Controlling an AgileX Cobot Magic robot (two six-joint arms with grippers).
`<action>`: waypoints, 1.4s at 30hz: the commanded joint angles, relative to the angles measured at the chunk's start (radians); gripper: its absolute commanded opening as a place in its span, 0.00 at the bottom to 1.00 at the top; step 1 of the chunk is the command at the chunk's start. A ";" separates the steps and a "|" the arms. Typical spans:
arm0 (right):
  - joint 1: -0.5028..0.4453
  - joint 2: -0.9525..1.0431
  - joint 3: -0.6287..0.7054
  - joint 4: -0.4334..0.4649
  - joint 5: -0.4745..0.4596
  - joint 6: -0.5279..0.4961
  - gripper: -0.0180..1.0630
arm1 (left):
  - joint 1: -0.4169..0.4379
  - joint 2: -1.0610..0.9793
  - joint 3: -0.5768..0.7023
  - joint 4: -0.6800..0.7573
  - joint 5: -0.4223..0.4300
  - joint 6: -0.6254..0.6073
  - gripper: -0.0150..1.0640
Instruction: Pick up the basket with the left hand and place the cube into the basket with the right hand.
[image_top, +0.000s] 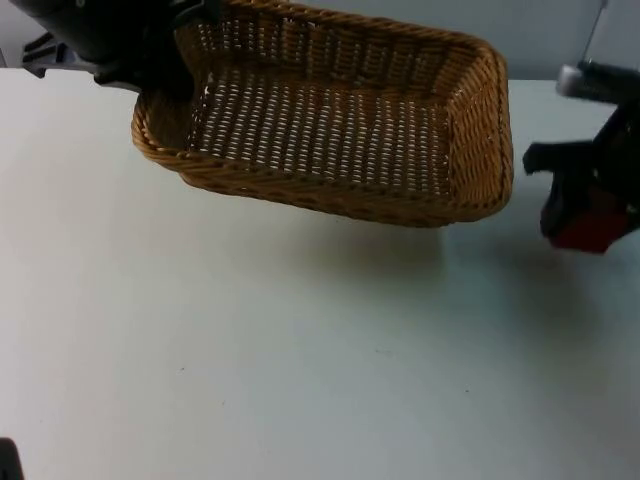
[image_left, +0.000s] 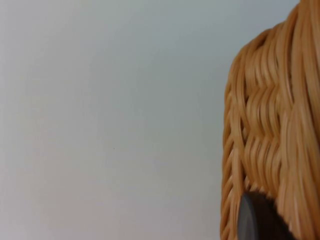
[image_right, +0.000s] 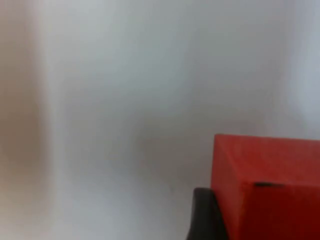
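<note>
We hold the light, stiff wicker basket (image_top: 330, 120) by its upper-left rim in the left gripper (image_top: 165, 60), raised over the desk (image_top: 250, 350), while the right gripper (image_top: 585, 215) at right clamps the rigid red cube (image_top: 588, 232) by its sides.

The white table top (image_top: 250, 380) carries only the basket's soft shadow.

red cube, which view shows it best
The right wrist view: the red cube is large there, two faces clear, against a black finger. The top view has it as a red patch under the right gripper, right of the basket.
</note>
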 joint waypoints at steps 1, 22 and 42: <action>-0.017 -0.038 -0.065 -0.007 0.044 -0.008 0.01 | 0.001 -0.017 -0.012 -0.028 -0.011 -0.009 0.01; 0.091 -0.107 -0.427 0.410 0.428 -0.190 0.01 | 0.001 -0.017 -0.012 -0.028 -0.011 -0.009 0.01; 0.241 0.058 -0.425 0.303 0.301 -0.134 0.01 | 0.001 -0.017 -0.012 -0.028 -0.011 -0.009 0.01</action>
